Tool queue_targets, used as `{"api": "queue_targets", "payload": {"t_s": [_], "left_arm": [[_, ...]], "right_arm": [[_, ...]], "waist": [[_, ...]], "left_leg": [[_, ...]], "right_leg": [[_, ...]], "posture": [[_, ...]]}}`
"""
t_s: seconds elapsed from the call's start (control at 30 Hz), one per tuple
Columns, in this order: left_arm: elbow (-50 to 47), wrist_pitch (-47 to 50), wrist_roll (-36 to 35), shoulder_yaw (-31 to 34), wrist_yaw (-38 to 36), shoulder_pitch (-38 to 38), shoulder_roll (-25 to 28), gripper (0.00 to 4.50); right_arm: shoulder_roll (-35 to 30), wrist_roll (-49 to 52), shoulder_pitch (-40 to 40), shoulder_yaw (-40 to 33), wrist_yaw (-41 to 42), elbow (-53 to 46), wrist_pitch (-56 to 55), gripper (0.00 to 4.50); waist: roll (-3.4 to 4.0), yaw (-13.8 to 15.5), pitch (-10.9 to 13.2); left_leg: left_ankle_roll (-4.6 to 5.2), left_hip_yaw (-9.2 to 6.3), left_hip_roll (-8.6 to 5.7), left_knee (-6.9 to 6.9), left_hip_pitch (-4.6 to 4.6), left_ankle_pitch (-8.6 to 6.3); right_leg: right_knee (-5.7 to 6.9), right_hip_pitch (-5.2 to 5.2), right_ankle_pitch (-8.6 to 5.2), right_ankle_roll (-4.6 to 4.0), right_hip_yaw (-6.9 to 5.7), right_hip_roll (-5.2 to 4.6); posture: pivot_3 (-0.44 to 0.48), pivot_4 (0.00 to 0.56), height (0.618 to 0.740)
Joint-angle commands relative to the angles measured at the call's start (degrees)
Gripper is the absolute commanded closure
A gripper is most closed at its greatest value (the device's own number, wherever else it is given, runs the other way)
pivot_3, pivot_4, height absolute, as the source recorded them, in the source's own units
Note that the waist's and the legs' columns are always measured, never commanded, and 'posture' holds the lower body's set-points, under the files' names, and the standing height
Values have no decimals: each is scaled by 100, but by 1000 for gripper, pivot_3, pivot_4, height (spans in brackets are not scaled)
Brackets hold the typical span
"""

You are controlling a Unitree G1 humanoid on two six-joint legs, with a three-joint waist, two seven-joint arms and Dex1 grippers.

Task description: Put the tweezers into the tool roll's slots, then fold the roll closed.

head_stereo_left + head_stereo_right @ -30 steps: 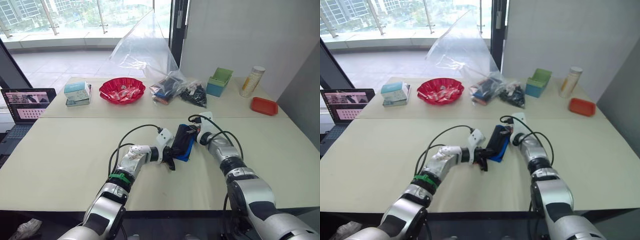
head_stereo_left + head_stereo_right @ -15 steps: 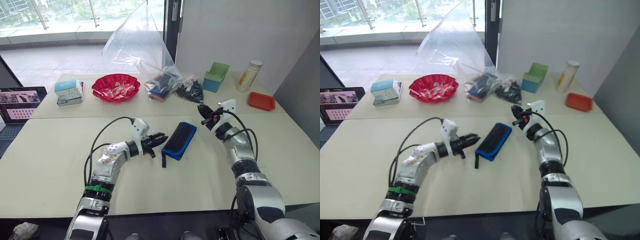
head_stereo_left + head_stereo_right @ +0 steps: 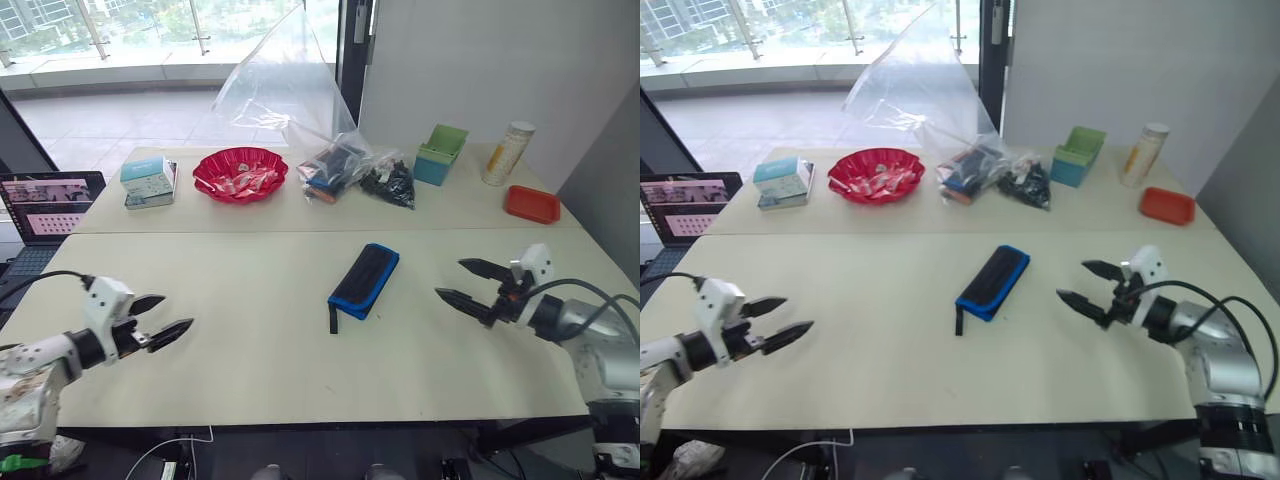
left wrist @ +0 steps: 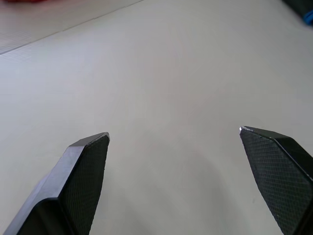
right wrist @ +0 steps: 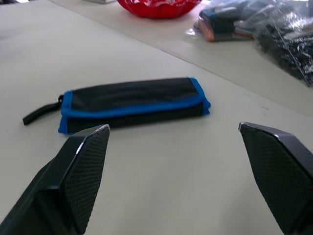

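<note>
Roll point(image 3: 364, 280) lies folded shut on the table point(image 3: 250, 290), between the two grippers and well apart from both, its blue edging showing along the sides and its thin black strap point(image 3: 331, 318) trailing from the near end. No tweezers can be seen outside it; whether they sit inside cannot be told.

Right gripper point(image 3: 470, 283) hovers over the table to the roll's right, fingers spread wide, holding nothing, tips pointing toward the roll. From the right wrist, the roll point(image 5: 132, 103) lies straight ahead of the fingers point(image 5: 80, 166), beyond their tips and not touching them.

Left gripper point(image 3: 160, 315) hangs far to the roll's left near the table's front edge, fingers also wide apart and empty, pointing toward the roll. Bare tabletop lies under its fingers point(image 4: 83, 176).

Beyond the roll, far from both grippers, stand a red bowl point(image 3: 241, 176), a clear plastic bag point(image 3: 300, 110) with dark items, a green box point(image 3: 440, 155), a tall tin point(image 3: 507, 153), a red tray point(image 3: 531, 204) and a small carton point(image 3: 151, 183). A laptop point(image 3: 48, 195) sits past the left gripper, off the table's left end.
</note>
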Motion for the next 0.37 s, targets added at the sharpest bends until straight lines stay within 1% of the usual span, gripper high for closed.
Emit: {"api": "queue_targets", "payload": {"t_s": [0.03, 0.13, 0.23, 0.37], "left_arm": [[275, -99, -72, 347, -189, 171, 349, 0], [546, -334, 65, 340, -209, 231, 524, 0], [837, -630, 322, 263, -66, 194, 658, 0], [652, -445, 184, 283, 50, 215, 541, 0]], "right_arm": [[-124, -162, 178, -165, 103, 303, -414, 20], [-163, -205, 130, -226, 145, 771, -557, 20], [-201, -247, -35, -261, 220, 1252, -749, 20], [-236, -397, -282, -195, 298, 1839, -1136, 20]], "waist": [[-1, 36, 1], [4, 66, 4], [5, 70, 8], [8, 67, 9]], "left_leg": [[1, 2, 0, 0, 1, 0], [1, 9, -3, -1, 7, -1], [1, 12, -1, -1, 8, -1], [1, 16, 1, -1, 8, -1]], "right_leg": [[1, 1, 0, 0, 0, -2], [2, 1, 0, 0, 4, -3], [5, -1, 0, 0, 5, -2], [10, -4, 0, 0, 7, -2]], "posture": [[0, 150, 740], [0, 150, 740], [0, 150, 740], [0, 150, 740]]}}
